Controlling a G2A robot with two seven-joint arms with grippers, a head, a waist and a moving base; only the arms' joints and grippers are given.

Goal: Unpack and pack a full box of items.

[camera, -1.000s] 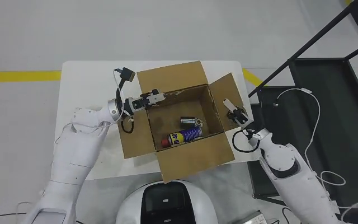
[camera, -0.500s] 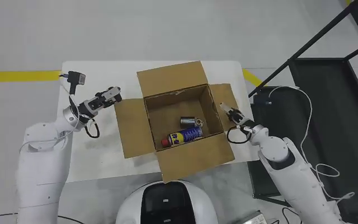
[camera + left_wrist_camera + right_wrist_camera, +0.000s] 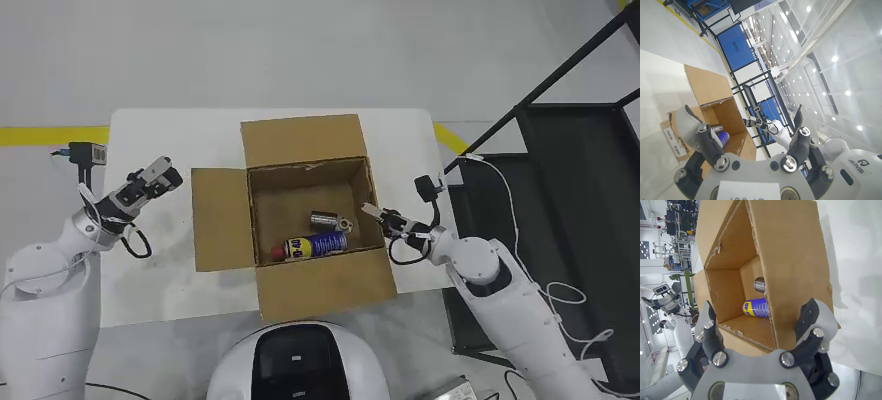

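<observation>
An open cardboard box [image 3: 303,140] sits mid-table. On its floor lie a blue spray can [image 3: 315,245] with a red cap and a short metal cylinder [image 3: 325,218]. The right wrist view looks into the box at the can [image 3: 756,309] and cylinder [image 3: 759,285]. My right gripper [image 3: 372,213] is open at the box's right rim, its fingers [image 3: 810,313] either side of the right flap [image 3: 791,256] without pinching it. Left of the box, my left gripper [image 3: 160,175] hovers open and empty over the table; its wrist view shows the box [image 3: 719,113] ahead.
The box's left flap [image 3: 218,220] and near flap [image 3: 320,285] stick out above the white table [image 3: 150,270]. A black metal rack [image 3: 560,170] stands close to the table's right edge. A yellow floor line [image 3: 50,135] runs behind on the left.
My left gripper moved away from the box's left side and pulled back left. The box turned square and slid left. My right gripper moved in onto the right flap, which went down.
</observation>
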